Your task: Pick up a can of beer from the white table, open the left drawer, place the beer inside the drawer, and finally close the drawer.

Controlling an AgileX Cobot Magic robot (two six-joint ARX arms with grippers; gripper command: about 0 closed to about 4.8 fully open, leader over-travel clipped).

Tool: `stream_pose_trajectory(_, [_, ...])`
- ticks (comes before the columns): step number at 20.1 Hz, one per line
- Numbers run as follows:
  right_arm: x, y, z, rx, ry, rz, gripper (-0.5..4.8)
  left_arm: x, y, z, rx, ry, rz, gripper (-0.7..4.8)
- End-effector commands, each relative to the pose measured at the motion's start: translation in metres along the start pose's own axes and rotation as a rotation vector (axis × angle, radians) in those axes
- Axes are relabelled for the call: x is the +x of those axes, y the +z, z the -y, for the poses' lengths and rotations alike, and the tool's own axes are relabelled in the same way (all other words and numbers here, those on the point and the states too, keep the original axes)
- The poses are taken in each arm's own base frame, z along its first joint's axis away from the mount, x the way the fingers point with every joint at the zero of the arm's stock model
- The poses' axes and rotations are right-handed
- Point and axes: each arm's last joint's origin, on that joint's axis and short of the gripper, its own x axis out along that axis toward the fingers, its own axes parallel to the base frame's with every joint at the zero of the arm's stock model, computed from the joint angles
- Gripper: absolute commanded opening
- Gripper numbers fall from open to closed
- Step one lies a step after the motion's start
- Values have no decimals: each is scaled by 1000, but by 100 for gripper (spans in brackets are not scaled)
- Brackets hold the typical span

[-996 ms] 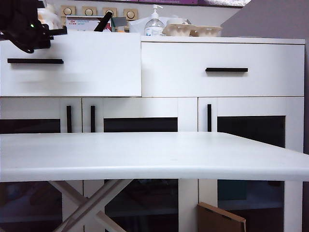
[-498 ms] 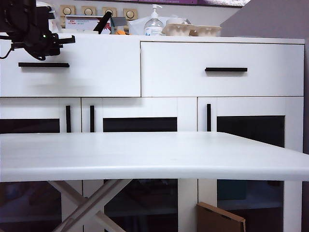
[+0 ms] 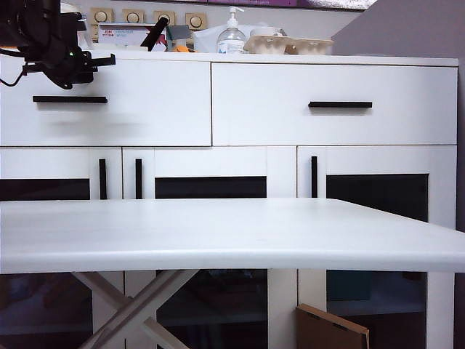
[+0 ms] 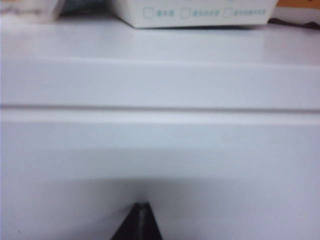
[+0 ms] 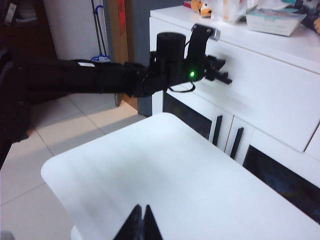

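**A:** Where is the can of beer to be found?

**B:** No can is seen in any view; the worktop [image 3: 218, 233] lies bare, so the can is judged to be shut inside the left drawer [image 3: 131, 109], whose front is shown flush with the cabinet, though that cannot be confirmed.

**A:** And the hands?

**B:** The left hand [image 3: 102, 60] is pressed against the top edge of the drawer front, above its black handle [image 3: 70, 99], its fingers closed on nothing. The right hand [image 5: 141, 222] is held closed and empty over the worktop. Little beyond withdrawal appears to be left.

**A:** Can any writing be read?

**B:** Red letters are seen on a box [image 3: 123, 33] on the cabinet top, beside a pump bottle [image 3: 232, 35], but they are too small to be read.
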Motion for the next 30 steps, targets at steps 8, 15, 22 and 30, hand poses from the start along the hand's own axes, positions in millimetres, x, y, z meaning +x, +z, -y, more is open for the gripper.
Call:
stream_pose_trajectory(8, [-5, 1, -1, 2, -23, -1, -1, 0, 0, -7, 4, -14, -40, -6])
stream_pose_trajectory(15, [-60, 4, -5, -137, -253, 32, -1, -49, 72, 19, 62, -50, -42, -6])
stream_pose_trajectory(22, [-102, -43, -14, -115, -301, 52, -1, -161, 156, 76, 69, -177, -25, -6])
stream_pose_trajectory(30, [-127, -137, -26, -104, -352, 157, -1, -315, 154, 110, 93, -414, 43, -6])
